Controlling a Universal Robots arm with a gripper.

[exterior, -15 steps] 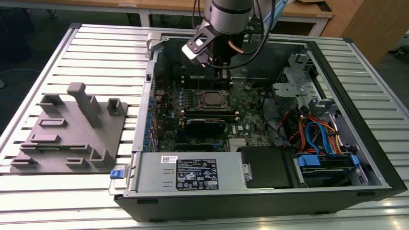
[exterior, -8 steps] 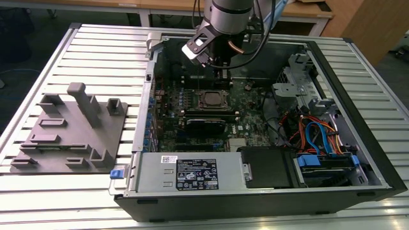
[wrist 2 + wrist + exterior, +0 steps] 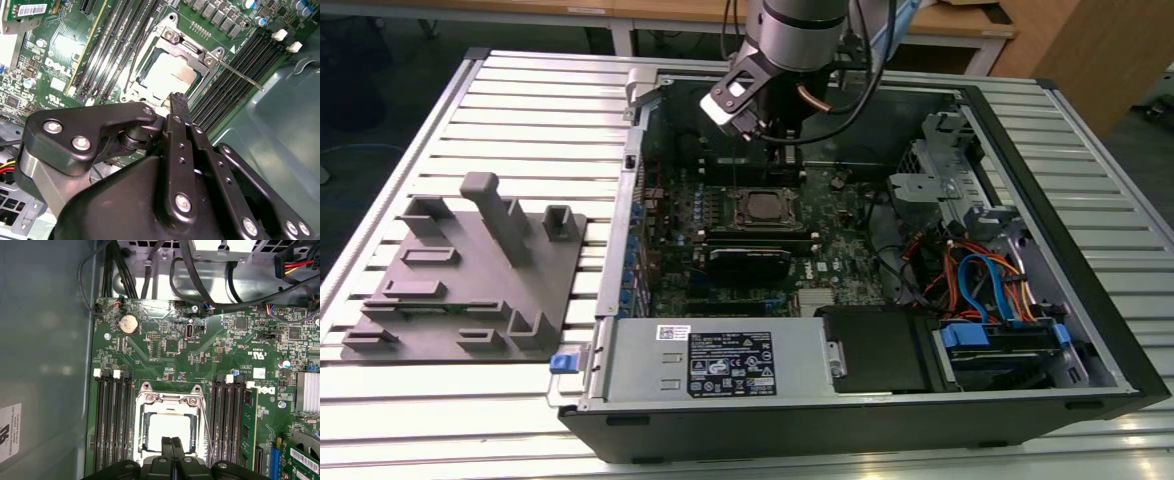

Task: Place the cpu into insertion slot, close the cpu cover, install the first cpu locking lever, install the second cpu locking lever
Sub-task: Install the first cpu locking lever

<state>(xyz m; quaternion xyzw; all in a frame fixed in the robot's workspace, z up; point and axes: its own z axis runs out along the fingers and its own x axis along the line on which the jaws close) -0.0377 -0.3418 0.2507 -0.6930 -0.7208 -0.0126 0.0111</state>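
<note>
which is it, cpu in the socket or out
In: in the first wrist view the cpu lies flat and square under the cpu cover, its silver top showing through the cover's cut-out.

Robot lab (slotted alu bench [image 3: 520, 100], open PC [image 3: 854, 425])

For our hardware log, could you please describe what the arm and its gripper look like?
The arm is a silver-grey cylinder with black cables beside it. The gripper is matte black, built of flat linkage bars joined by silver screws.
</note>
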